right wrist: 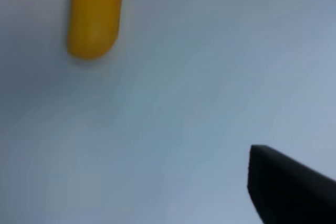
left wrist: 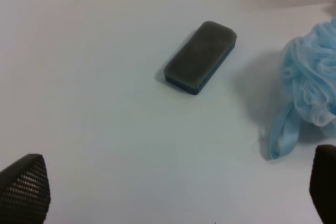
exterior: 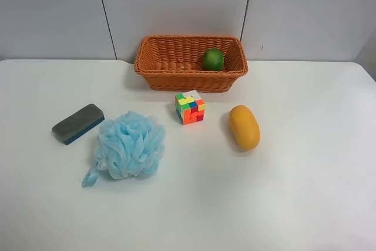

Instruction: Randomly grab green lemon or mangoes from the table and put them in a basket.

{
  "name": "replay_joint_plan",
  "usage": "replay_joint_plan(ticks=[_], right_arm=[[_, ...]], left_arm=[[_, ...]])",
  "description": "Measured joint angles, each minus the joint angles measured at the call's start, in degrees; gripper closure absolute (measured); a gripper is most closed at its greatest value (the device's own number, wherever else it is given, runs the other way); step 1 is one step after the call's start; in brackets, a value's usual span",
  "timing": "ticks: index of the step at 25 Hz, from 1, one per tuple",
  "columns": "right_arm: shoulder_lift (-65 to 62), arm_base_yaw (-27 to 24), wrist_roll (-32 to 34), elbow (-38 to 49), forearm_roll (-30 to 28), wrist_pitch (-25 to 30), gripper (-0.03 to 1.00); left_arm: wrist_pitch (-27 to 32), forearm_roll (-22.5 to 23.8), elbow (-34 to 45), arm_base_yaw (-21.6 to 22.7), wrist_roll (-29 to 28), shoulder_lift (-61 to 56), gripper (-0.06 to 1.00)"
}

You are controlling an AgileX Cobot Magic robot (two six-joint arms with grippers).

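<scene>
The large flat white bench (exterior: 305, 204) carries everything, and at its far edge stands the rectangular orange-brown woven wicker basket (exterior: 170, 77) with flared sides, backed by a grey panelled wall. Inside the basket, toward the end nearer the exterior high view's right, sits the round glossy dark-green lemon (exterior: 212, 59), resting against the far wall. In front of the basket and well apart from it lies a fluffy light-blue mesh bath sponge (exterior: 130, 144) with a ribbon loop trailing from it; beside that, toward the view's left, lies a flat grey-topped eraser block with a blue base (exterior: 78, 123). The smooth oblong orange-yellow mango (exterior: 244, 127) lies alone on the bench, in front of the basket's right end. Just in front of the basket, between sponge and mango, stands a small multicoloured puzzle cube (exterior: 190, 107). The left fingers (left wrist: 27, 186) are spread wide apart and hold nothing. Of the right fingers (right wrist: 286, 190) only one dark tip shows, but they are spread wide
</scene>
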Motion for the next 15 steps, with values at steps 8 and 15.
replay_joint_plan(ticks=[8, 15], right_arm=[[-21.46, 0.0, 0.38, 15.53, 0.0, -4.98, -0.03], [-28.86, 0.0, 0.45, 22.2, 0.0, -8.31, -0.03]], left_arm=[[0.0, 0.0, 0.0, 0.0, 0.0, 0.0, -0.05], [0.0, 0.0, 0.0, 0.0, 0.0, 0.0, -0.05]])
